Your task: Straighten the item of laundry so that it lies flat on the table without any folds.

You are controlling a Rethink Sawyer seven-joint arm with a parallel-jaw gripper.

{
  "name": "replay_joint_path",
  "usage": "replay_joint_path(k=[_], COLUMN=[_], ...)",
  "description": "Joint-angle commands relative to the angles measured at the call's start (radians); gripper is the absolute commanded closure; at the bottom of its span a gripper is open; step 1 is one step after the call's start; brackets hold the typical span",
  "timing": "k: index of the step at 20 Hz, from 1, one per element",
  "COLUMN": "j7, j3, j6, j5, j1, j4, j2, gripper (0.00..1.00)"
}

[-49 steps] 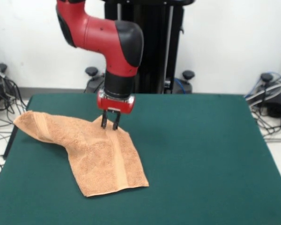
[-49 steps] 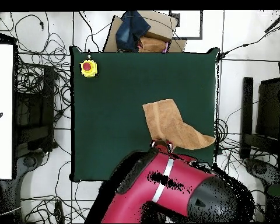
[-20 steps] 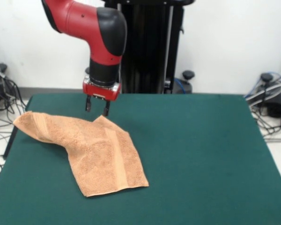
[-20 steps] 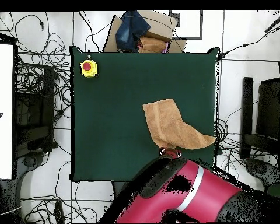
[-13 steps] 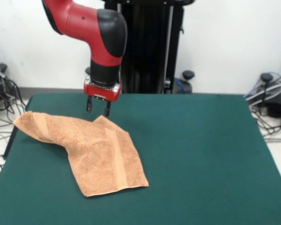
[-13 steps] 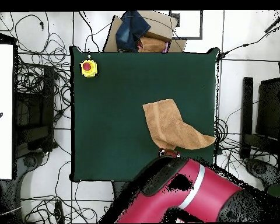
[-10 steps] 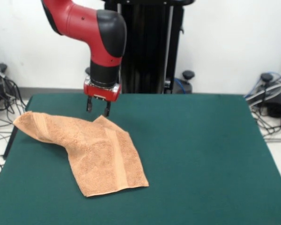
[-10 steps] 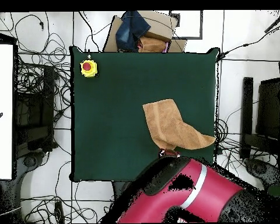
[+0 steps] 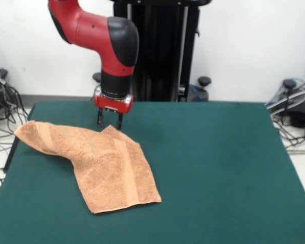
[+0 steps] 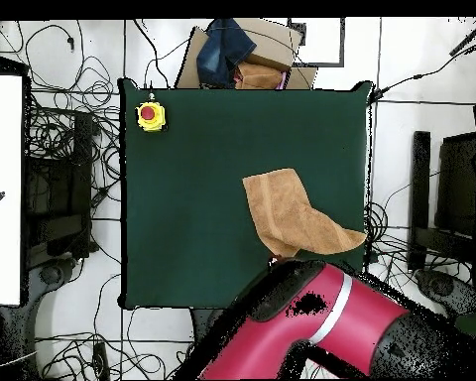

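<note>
A dark green surface (image 10: 202,198) is seen from above; a peach-orange towel (image 10: 294,215) is laid on it toward the right edge, nearer the bottom edge than the top, with one corner reaching close to the right edge; the towel is bent, not spread flat; a yellow box with a red button (image 10: 151,116) is set at the top-left corner; the red and black arm (image 10: 316,322) is stretched across the bottom-right corner, its end just below the towel; the jaws are hidden under it.
</note>
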Motion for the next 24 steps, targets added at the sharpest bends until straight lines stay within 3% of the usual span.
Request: replay_joint_path(k=[1, 24], j7=[0.163, 0.182], j3=[0.117, 0.126], j6=[-0.073, -0.126], j5=[-0.001, 0.001], j1=[0.015, 0.004], j4=[-0.121, -0.119], j2=[0.066, 0.075], gripper=[0.0, 0.0])
